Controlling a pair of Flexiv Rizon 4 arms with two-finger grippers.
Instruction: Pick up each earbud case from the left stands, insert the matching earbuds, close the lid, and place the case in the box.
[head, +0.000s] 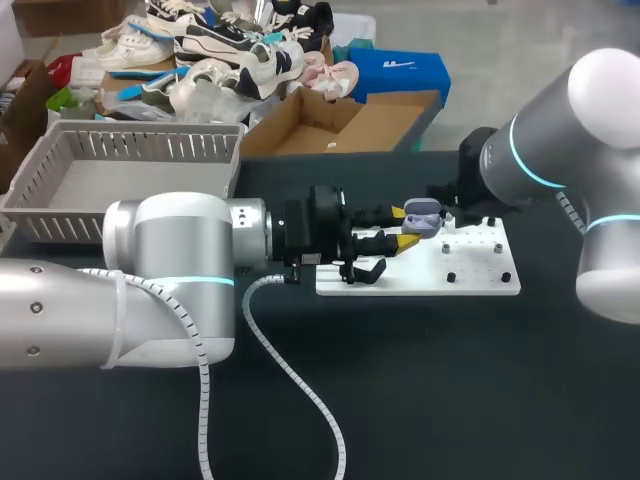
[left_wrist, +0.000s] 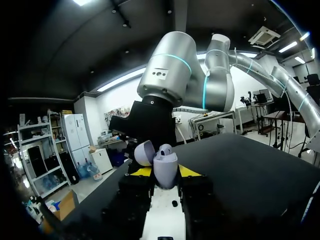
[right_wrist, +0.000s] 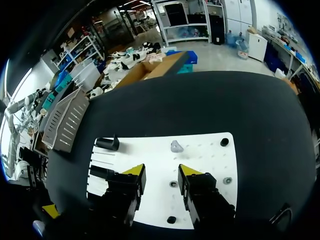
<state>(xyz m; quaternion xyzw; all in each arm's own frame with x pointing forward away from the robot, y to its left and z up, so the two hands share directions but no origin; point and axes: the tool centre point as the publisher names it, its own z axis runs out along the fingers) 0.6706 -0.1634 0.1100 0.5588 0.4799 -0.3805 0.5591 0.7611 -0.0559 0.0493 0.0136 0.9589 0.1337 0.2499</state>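
My left gripper is shut on a lavender earbud case, holding it just above the white board. In the left wrist view the case sits between the yellow fingertips with its lid swung open and one earbud showing in it. My right arm hangs close beyond the case. My right gripper is open over the board, with nothing between its fingers. A lavender earbud lies on the board ahead of it.
Black stands rise at the board's left end, and small black pegs dot its right part. A grey slatted basket sits at the back left. An open cardboard box is behind the table.
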